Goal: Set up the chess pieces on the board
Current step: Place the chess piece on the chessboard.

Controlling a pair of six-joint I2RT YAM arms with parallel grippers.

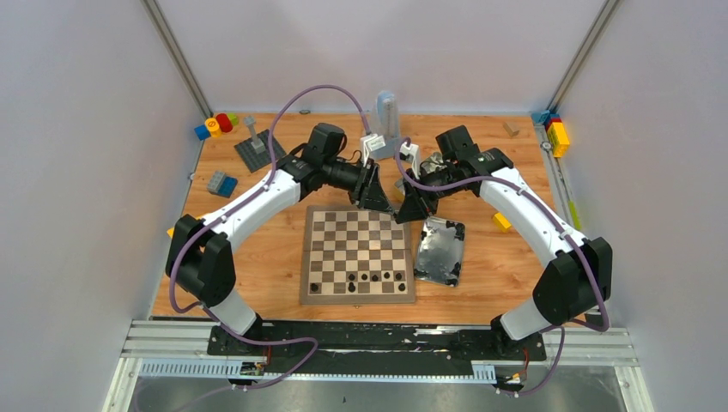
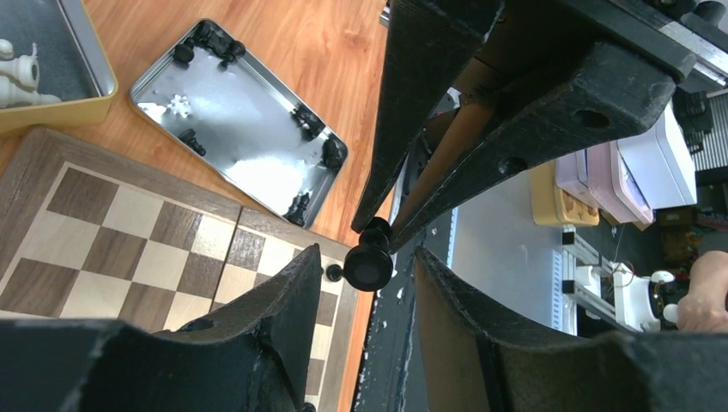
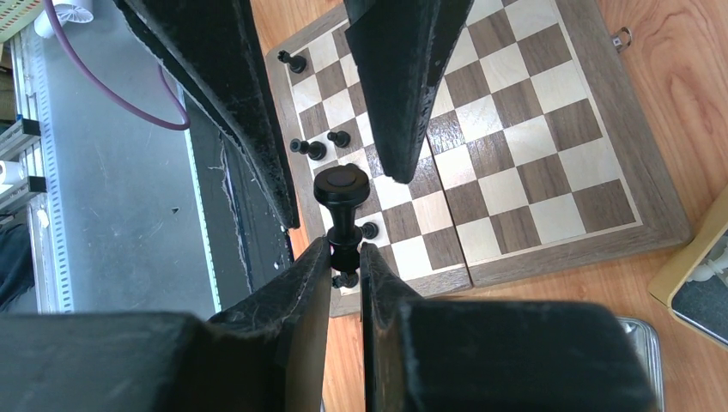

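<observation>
Above the far edge of the board [image 1: 343, 236] the two grippers meet tip to tip. My right gripper [image 3: 346, 253] is shut on the thin end of a black chess piece [image 3: 342, 193], whose round base points at the left gripper. My left gripper [image 2: 366, 253] stands open around that base [image 2: 369, 268], with a gap on each side. Several black pieces [image 1: 376, 276] stand on the board's near rows. More black pieces lie in a silver tin [image 2: 232, 129]. White pieces [image 2: 21, 73] lie in a gold-rimmed tin [image 2: 60, 99].
The silver tin [image 1: 440, 249] lies just right of the board. Toy blocks [image 1: 219, 124] and a grey studded plate [image 1: 257, 150] sit at the back left. A yellow block [image 1: 501, 221] and more blocks [image 1: 558, 133] are at the right. A clear upright object [image 1: 388, 112] stands at the back.
</observation>
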